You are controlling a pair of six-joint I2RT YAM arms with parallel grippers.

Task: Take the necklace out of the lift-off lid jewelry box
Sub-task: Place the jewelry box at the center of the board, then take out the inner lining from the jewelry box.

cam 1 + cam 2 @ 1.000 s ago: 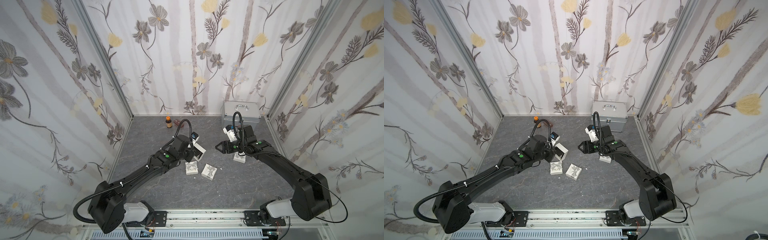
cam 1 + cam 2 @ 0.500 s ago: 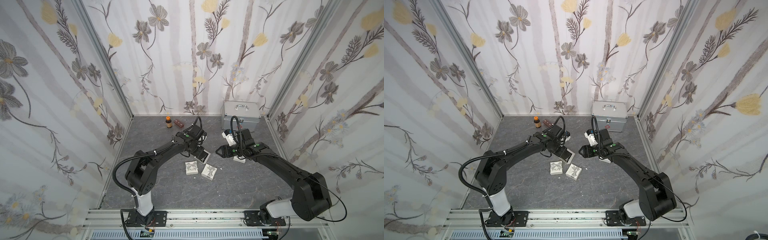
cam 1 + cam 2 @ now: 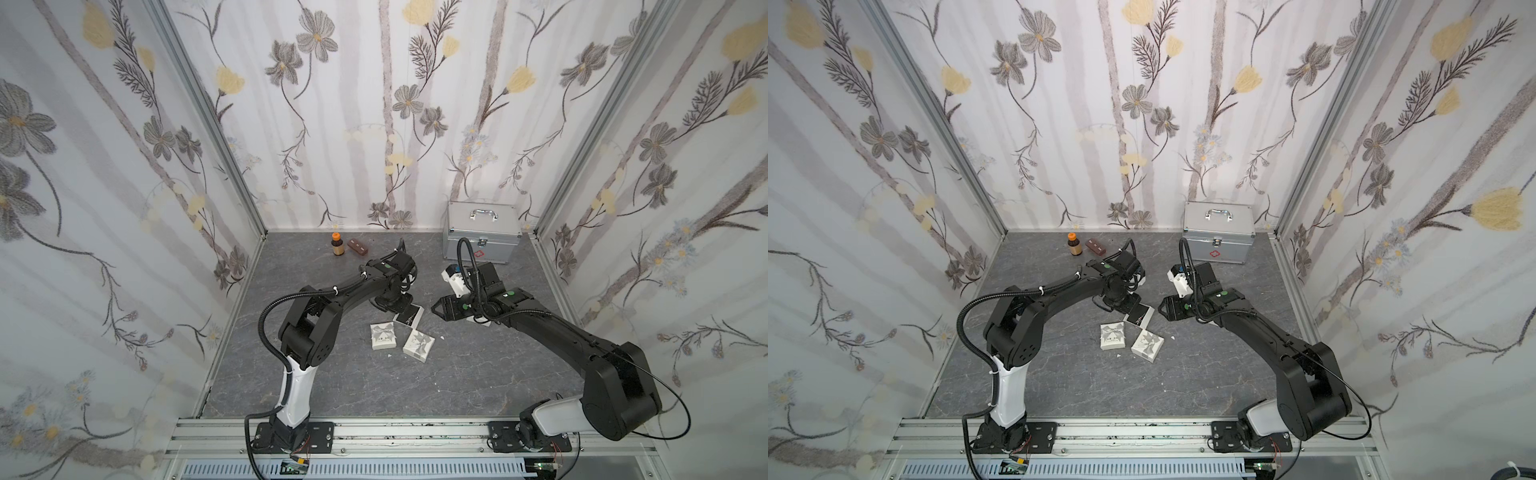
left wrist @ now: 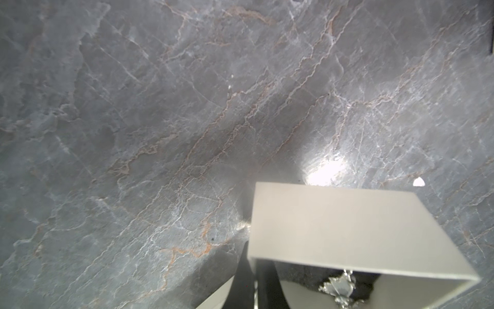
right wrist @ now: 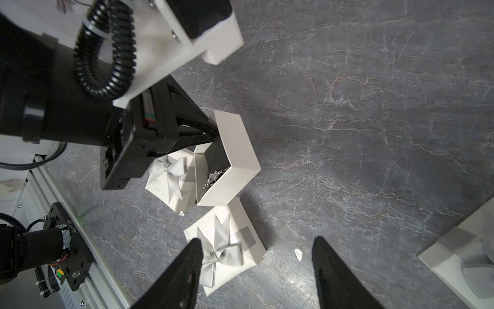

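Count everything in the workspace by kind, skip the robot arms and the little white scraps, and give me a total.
Open white box: 1
Ribboned white boxes or lids: 3
Necklace: 1
Silver case: 1
Brown bottle: 1
Brown block: 1
Total: 8

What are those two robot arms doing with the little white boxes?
The left hand is shut on one wall of the open white box and holds it tilted. The silvery necklace lies inside, on the dark lining, so it is not out yet. The right hand is open and holds nothing. It hovers near two bow-topped boxes on the grey table.
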